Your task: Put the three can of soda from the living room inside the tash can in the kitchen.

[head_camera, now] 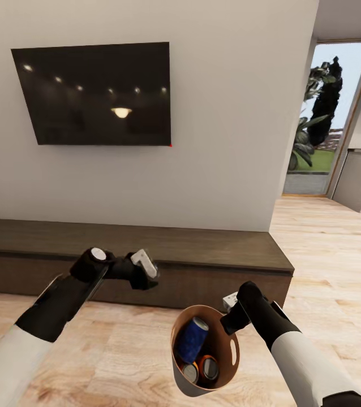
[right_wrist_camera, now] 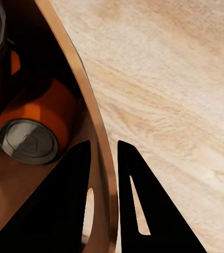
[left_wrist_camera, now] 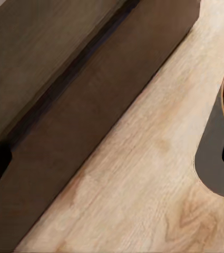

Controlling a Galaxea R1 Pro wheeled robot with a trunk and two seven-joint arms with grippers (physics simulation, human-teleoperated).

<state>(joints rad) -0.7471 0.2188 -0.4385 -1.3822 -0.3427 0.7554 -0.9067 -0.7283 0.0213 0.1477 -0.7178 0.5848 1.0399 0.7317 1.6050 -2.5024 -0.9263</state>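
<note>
Right hand (right_wrist_camera: 104, 174) pinching tash can (head_camera: 226, 362) rim; cans' labels unreadable.

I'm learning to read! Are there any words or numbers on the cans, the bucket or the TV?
None to read.
Blue can: no letters can be made out.
Orange cans: plain sides, and an embossed mark on the lid that is not legible.
Bucket: plain copper wall.
TV: dark screen, only lamp reflections.
</note>
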